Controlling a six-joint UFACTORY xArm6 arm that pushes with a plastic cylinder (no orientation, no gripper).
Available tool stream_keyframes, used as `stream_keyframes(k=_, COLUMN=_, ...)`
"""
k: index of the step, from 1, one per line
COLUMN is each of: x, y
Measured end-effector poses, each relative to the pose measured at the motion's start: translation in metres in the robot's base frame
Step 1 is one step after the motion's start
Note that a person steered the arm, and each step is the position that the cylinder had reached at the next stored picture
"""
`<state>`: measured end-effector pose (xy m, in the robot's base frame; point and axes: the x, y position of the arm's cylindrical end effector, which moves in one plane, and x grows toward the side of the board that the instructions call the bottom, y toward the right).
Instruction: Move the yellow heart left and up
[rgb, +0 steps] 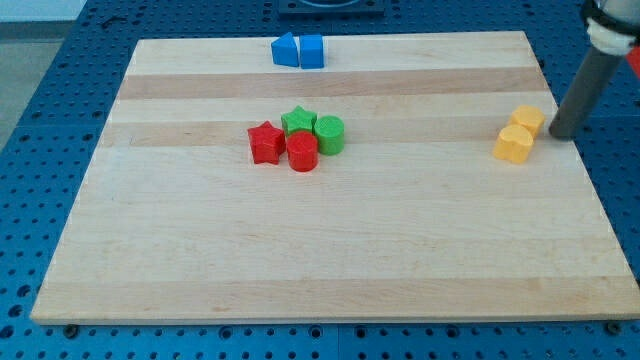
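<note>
Two yellow blocks touch each other near the board's right edge. The lower one (514, 145) looks like the yellow heart. The upper one (528, 119) is an angular yellow block. My tip (559, 135) is on the board just to the right of the yellow pair, a small gap away and not touching either block. The dark rod slants up to the view's top right corner.
In the middle a red star (265, 143), a red cylinder (302, 153), a green star (297, 122) and a green cylinder (330, 134) are clustered. A blue wedge-like block (285, 50) and a blue cube (312, 51) sit at the board's top edge.
</note>
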<state>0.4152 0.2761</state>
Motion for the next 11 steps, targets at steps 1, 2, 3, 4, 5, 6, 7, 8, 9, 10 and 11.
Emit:
stream_keyframes(k=1, x=0.008, y=-0.035)
stream_keyframes(k=2, x=0.004, y=-0.081)
stream_keyframes(k=3, x=-0.001, y=-0.107)
stream_keyframes(k=4, x=0.017, y=-0.107)
stream_keyframes(k=5, x=0.037, y=-0.120)
stream_keyframes(k=6, x=0.023, y=-0.149)
stream_keyframes(k=7, x=-0.016, y=-0.164)
stream_keyframes(k=8, x=-0.053, y=-0.184)
stream_keyframes(k=9, x=-0.069, y=-0.201)
stream_keyframes(k=10, x=-0.055, y=-0.193)
stream_keyframes(k=11, x=-0.058, y=-0.162)
